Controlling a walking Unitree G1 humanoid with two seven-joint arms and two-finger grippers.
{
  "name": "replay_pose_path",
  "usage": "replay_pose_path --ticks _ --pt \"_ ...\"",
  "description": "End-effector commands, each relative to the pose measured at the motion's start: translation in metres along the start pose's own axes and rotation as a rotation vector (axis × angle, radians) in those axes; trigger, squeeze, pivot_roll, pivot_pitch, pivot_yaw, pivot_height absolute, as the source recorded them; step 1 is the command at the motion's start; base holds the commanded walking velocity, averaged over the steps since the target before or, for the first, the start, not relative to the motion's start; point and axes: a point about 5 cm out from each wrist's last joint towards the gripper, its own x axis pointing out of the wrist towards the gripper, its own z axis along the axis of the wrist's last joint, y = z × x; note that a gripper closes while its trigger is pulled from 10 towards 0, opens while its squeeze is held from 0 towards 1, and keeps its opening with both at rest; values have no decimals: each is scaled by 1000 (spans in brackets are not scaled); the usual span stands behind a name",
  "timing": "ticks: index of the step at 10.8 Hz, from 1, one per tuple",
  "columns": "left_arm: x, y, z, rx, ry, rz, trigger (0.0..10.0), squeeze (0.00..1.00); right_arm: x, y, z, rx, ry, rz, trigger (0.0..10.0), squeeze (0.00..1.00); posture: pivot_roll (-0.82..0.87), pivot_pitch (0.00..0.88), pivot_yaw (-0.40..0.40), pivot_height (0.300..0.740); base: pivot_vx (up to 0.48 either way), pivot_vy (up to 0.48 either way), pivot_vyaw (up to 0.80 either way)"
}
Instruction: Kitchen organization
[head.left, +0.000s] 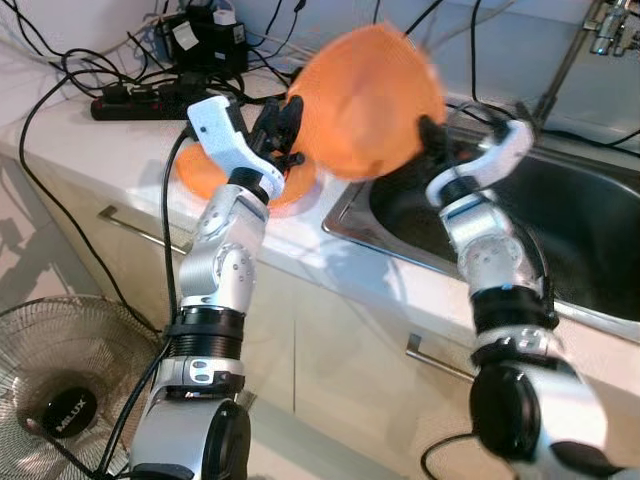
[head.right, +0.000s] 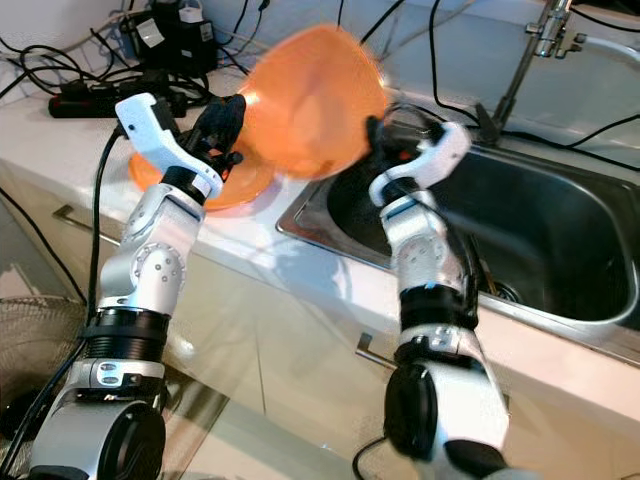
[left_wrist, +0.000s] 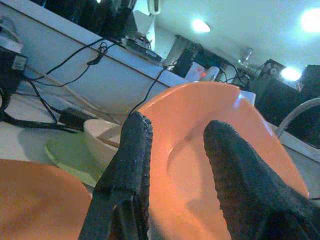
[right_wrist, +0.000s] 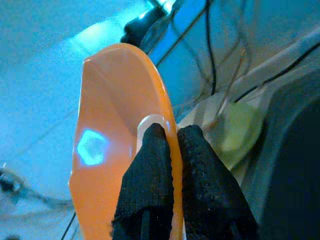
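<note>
Right pincer is clamped on the rim of the round orange plastic bowl, left pincer sits apart around it, so I'd tilt gently toward the orange plate on the white surface.

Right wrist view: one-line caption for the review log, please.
Right gripper pinches the rim of a tilted orange bowl, its two black fingers closed on either side.
</note>
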Motion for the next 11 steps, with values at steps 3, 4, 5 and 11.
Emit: replay_pose_path --ticks 3,4,5,11 --pt "0 -5 3 19 -3 -26 10000 0 7 1 48 85 -214 -16 0 0 201 6 -36 725 0 0 0" --pt "-1 -5 3 40 2 -30 10000 0 4 -6 63 80 -291 -46 0 0 201 6 -36 725 0 0 0" --pt "-3 -6 2 65 8 -39 10000 0 2 -9 71 50 -323 -59 0 0 201 6 -35 725 0 0 0" --pt "-46 -4 -38 230 340 -274 10000 0 -18 -20 106 -703 -483 -300 10000 0 206 15 -32 725 0 0 0"
